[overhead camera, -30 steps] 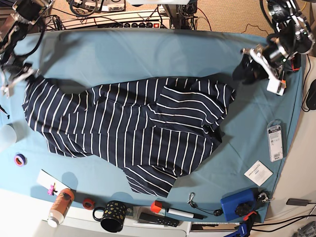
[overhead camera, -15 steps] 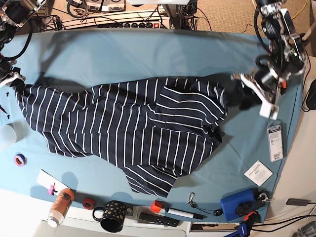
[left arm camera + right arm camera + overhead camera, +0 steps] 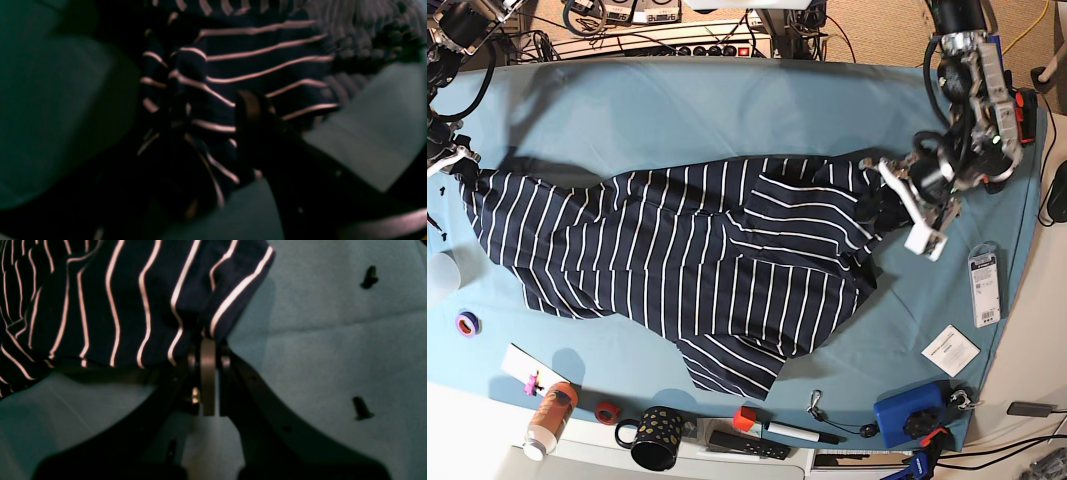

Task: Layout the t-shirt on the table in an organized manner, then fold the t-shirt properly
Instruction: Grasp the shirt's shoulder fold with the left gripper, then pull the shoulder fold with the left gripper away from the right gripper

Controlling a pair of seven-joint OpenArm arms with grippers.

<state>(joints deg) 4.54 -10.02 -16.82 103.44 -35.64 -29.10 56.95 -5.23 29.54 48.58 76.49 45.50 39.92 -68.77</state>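
Right gripper (image 3: 208, 340) was clamped on shirt (image 3: 687, 265) hem at far left of base frame; left gripper (image 3: 897, 205) sat half-open at shirt's right edge, hold unclear. Shirt lay bunched mid-table (image 3: 727, 110). Risk: pulling w/ one-sided grip could skew or slip it.

So the left gripper (image 3: 889, 205) has come in from out past the shirt's (image 3: 697, 270) edge and is now right at its bunched corner, jaws partly apart with striped cloth between them in the wrist view. Over on the other end, the right gripper (image 3: 457, 160) pulled its pinched corner slightly further out and away from the shirt's middle.
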